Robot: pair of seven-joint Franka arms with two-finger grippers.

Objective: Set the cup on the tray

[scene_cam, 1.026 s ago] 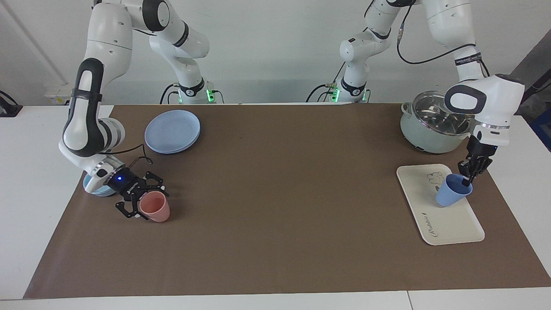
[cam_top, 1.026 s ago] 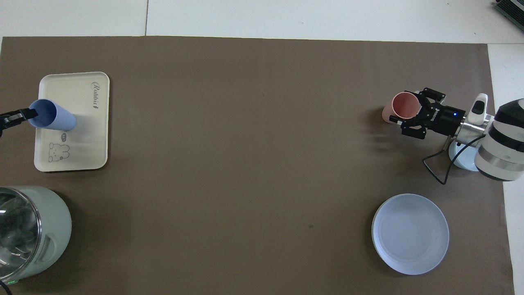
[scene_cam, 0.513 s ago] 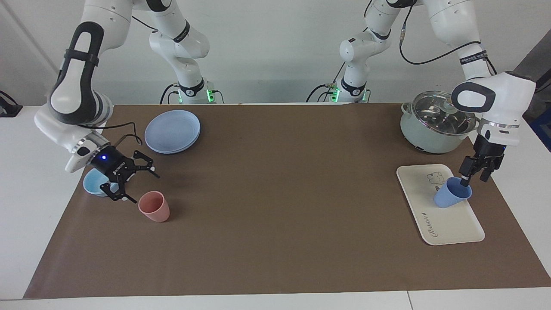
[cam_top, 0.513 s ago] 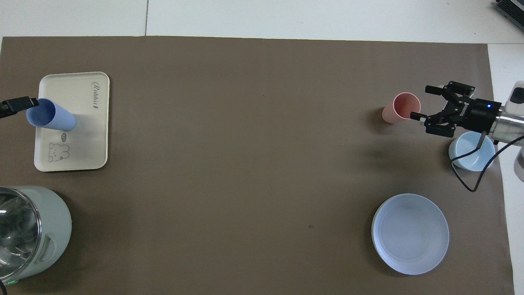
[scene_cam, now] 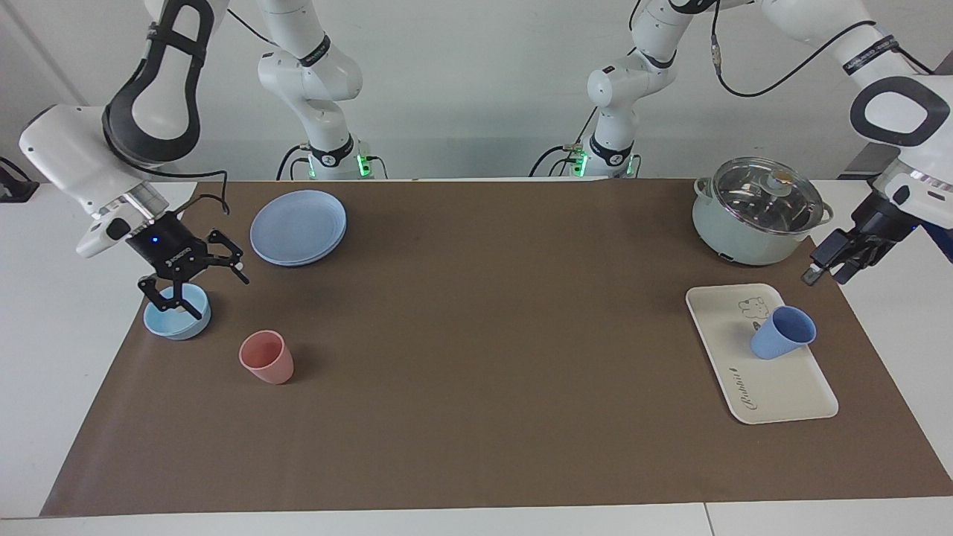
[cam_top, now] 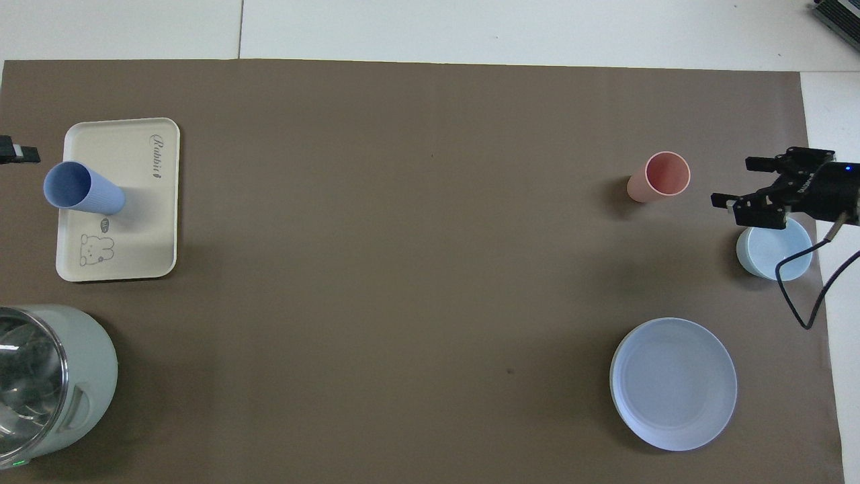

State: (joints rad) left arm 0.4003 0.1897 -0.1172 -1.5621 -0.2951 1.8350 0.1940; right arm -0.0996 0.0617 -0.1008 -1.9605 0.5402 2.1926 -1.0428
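The blue cup [scene_cam: 782,333] [cam_top: 84,189] stands free, mouth up, on the cream tray [scene_cam: 774,391] [cam_top: 144,222], beside the animal print, at the left arm's end of the table. My left gripper [scene_cam: 825,273] is open and empty, raised clear of the cup, over the mat's edge beside the pot. Only its tip [cam_top: 19,152] shows in the overhead view. My right gripper [scene_cam: 197,294] [cam_top: 732,180] is open and empty, up over the light-blue bowl.
A pink cup [scene_cam: 266,357] [cam_top: 660,176] stands near the light-blue bowl [scene_cam: 177,318] [cam_top: 772,252] at the right arm's end. A round blue plate [scene_cam: 298,227] [cam_top: 673,383] lies nearer the robots. A lidded pot [scene_cam: 756,216] [cam_top: 40,383] stands nearer the robots than the tray.
My left gripper let go of the blue cup and rose away from it toward the table's edge. My right gripper rose away from the pink cup and drew back over the bowl.
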